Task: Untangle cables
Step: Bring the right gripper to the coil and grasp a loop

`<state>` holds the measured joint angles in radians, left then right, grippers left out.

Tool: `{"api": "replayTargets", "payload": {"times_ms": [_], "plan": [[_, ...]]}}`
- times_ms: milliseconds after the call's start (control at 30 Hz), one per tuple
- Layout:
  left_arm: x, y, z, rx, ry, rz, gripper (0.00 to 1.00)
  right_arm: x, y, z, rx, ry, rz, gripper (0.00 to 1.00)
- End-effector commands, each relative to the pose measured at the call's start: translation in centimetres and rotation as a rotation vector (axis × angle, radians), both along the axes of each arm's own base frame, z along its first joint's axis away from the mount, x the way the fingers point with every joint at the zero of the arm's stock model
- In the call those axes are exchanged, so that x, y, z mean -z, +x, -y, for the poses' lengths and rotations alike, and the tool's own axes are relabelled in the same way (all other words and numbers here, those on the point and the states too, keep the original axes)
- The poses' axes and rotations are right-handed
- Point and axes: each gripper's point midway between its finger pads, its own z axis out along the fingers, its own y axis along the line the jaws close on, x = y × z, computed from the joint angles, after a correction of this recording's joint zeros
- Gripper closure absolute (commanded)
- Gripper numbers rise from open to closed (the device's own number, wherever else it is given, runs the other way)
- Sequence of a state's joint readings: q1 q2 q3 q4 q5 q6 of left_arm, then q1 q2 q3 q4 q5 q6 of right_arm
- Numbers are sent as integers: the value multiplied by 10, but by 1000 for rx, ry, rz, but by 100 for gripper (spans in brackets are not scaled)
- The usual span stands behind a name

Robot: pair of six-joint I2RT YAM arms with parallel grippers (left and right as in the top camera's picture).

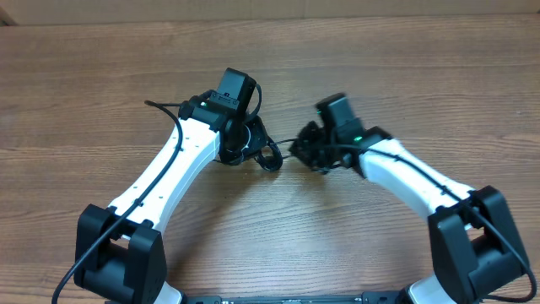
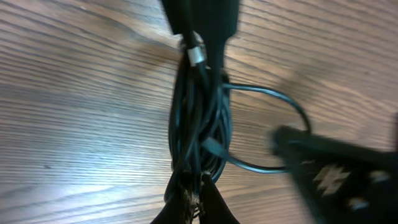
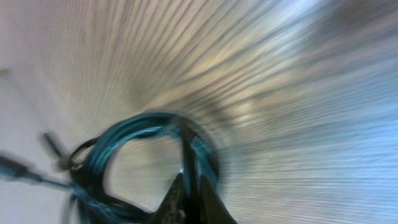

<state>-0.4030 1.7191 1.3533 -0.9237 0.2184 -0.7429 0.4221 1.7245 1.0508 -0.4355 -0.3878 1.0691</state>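
Pale brown wood-grain counter [image 1: 101, 84] fills every view, and two white robot arms reach over it from the near edge until they almost meet at its middle. Between them lies a small bundle of thin black flexible cords [image 2: 199, 124], held above the counter just in front of the left arm's black wrist.

Seen from the left wrist, the left tool [image 2: 194, 202] has its two black fingers pressed together on the near end of the bundle, so the strands are pinched into a tight, straight hank running away from the tips. A small silver metal plug end [image 2: 196, 56] sits at the far end of that hank. One strand bows out to the side in a wide loop, and the blurred black body of the right tool [image 3: 189, 193] touches that loop.

The right wrist view is heavily smeared and tinted blue. The right tool's fingers are closed against each other, with their tips at the far rim of a round coil of cord. A strand looks caught between them, though the blur hides the exact contact.
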Motion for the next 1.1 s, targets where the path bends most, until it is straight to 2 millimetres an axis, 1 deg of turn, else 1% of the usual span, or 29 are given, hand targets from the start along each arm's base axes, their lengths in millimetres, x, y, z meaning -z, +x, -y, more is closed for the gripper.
{"api": "replayTargets", "payload": {"times_ms": [0,67,133,233,300,400,433,467,500,533,633,700,733,800,867,967,1067], "plan": [[-11,14,-24,20,118,96,96,-26,11,25,-208,-25,191,96],[-9,18,-35,4,176,113,96,-34,8,36,-280,-5,234,96],[-7,21,-39,11,205,125,96,-37,5,44,-329,10,255,96],[1,21,-39,21,221,108,96,-37,-2,49,-389,24,261,96],[10,20,-38,26,223,82,93,-35,-8,50,-436,11,269,96],[27,17,-34,38,211,29,82,-31,-15,51,-489,-4,270,96],[32,16,-32,42,204,10,75,-30,-17,52,-496,-7,267,96],[39,14,-29,46,195,-13,62,-30,-18,52,-503,-11,265,96],[44,12,-26,52,179,-36,53,-27,-19,55,-501,-27,256,96],[48,10,-23,58,163,-54,48,-25,-19,58,-496,-48,248,96],[52,5,-8,76,81,-93,39,-16,-18,70,-479,-129,223,91],[49,4,6,94,1,-102,32,-12,-17,78,-468,-179,211,83],[47,4,12,114,-30,-99,31,-11,-17,80,-465,-192,210,78],[44,5,21,178,-66,-71,32,-8,-16,84,-456,-222,204,60],[43,9,24,243,-65,-28,31,-6,-15,89,-450,-253,195,0],[40,18,26,301,-70,31,31,-2,-16,97,-392,-285,150,0],[32,35,27,311,-87,102,30,-1,-16,99,-304,-279,99,0]]}}
